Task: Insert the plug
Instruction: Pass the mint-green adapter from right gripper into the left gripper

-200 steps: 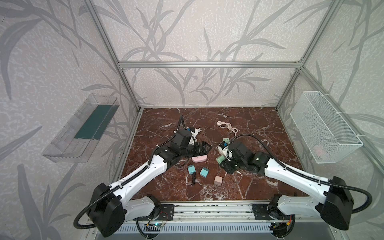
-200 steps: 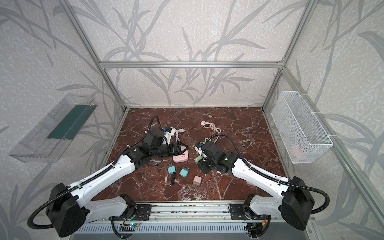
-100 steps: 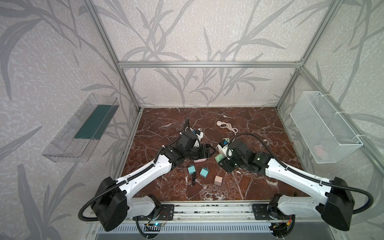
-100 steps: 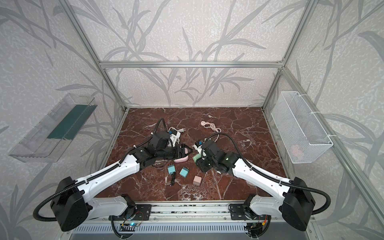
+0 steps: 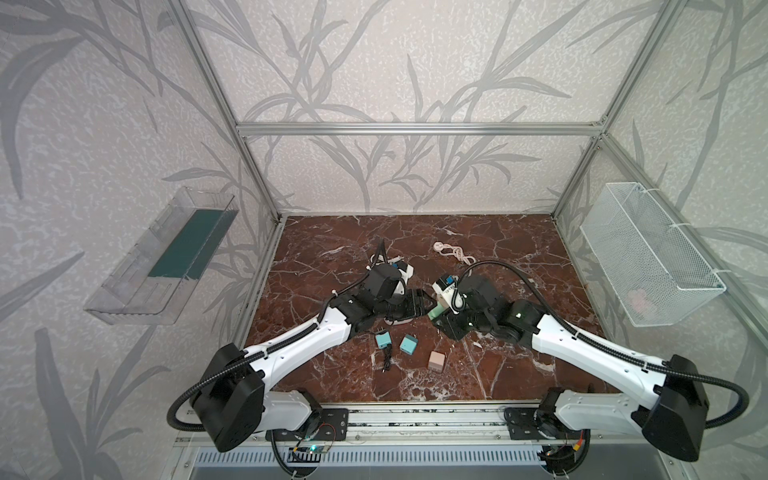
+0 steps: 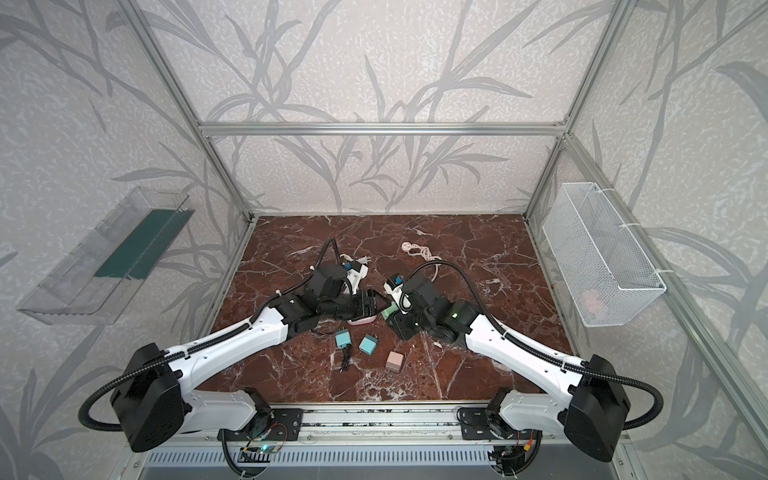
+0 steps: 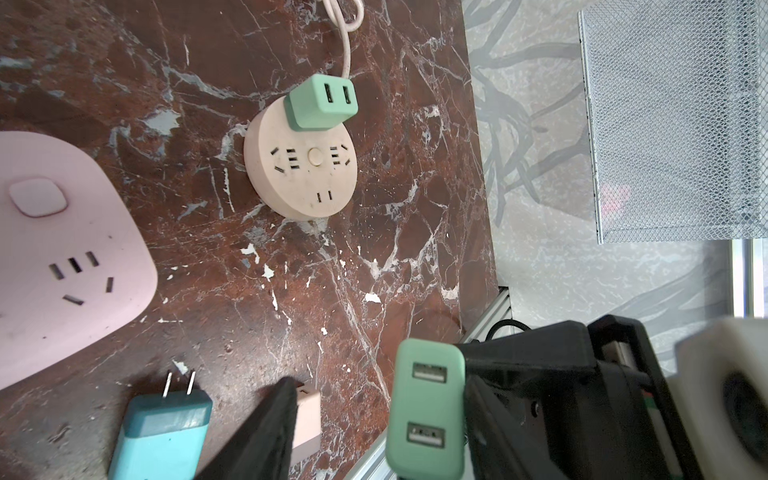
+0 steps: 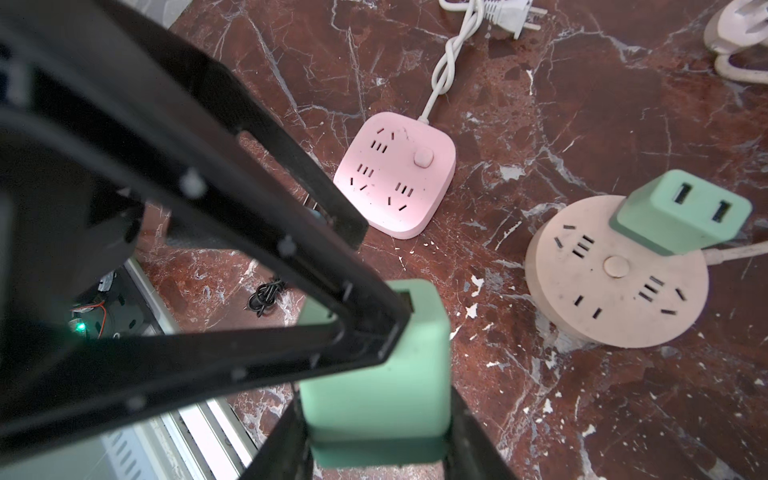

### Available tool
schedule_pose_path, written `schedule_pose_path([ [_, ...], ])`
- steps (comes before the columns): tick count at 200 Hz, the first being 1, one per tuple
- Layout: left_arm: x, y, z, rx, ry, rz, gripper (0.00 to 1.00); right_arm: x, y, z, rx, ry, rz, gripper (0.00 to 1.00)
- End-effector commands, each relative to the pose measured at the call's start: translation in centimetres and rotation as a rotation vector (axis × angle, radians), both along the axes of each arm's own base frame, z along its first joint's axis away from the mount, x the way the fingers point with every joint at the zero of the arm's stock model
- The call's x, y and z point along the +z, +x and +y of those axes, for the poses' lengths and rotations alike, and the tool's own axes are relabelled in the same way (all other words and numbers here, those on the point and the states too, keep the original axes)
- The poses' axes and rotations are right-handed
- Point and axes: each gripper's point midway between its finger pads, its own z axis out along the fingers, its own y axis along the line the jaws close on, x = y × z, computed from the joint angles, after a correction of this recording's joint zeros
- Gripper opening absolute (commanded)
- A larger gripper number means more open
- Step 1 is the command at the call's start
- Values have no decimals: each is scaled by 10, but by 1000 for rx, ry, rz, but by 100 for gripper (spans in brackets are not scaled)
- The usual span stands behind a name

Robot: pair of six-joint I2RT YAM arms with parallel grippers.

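Right gripper point(image 8: 378, 430) is clamped on a mint-green USB charger plug point(image 8: 374, 365), gripping two opposite sides and holding it in the air above the marble table point(image 5: 498, 249), near the middle of the workspace; the prongs are hidden from view. Left gripper point(image 5: 422, 302) faces it head-on with jaws part-way apart: one black finger point(image 8: 374, 320) appears to touch the plug's upper corner, the other finger point(image 7: 270, 428) stands clear of it, so the left has no hold yet. On the table close by sit two loose socket blocks: a round beige socket point(image 7: 307, 183) with a second green charger point(image 7: 322, 102) already plugged in at its rim, and a pink square socket point(image 8: 395, 174) with every slot free. Nearer the robot's base lie a teal charger point(image 5: 382, 338), a second teal charger point(image 5: 408, 345) and a small pink cube charger point(image 5: 435, 361). This looks like a mid-air hand-over. The likeliest failure is a drop or twist: if the right lets go before the left grips squarely, the plug falls or tilts, and skewed prongs would miss the slots. A hard push could also slide the unanchored socket across the smooth stone.
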Motion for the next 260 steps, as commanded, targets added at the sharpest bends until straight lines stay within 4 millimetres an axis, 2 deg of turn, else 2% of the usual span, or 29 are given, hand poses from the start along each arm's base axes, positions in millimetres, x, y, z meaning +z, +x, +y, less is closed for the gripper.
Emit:
schedule_pose_path([
  [1, 1, -2, -5, -11, -18, 4, 61, 22, 7, 10, 11, 49, -38, 0],
  [50, 5, -2, -7, -19, -26, -4, 48, 22, 12, 10, -8, 39, -43, 0],
  [120, 3, -6, -11, -40, -31, 1, 43, 26, 16, 16, -4, 45, -47, 0],
  [204, 1, -6, -10, -39, -17, 0, 27, 22, 17, 17, -6, 35, -38, 0],
  [220, 0, -6, -10, -40, -13, 0, 21, 20, 18, 17, -7, 32, -36, 0],
  [240, -2, -5, -10, -39, -1, 0, 0, 19, 19, 17, -13, 29, -34, 0],
  [260, -4, -3, -6, -27, 26, -7, 0, 17, 20, 18, -17, 26, -31, 0],
])
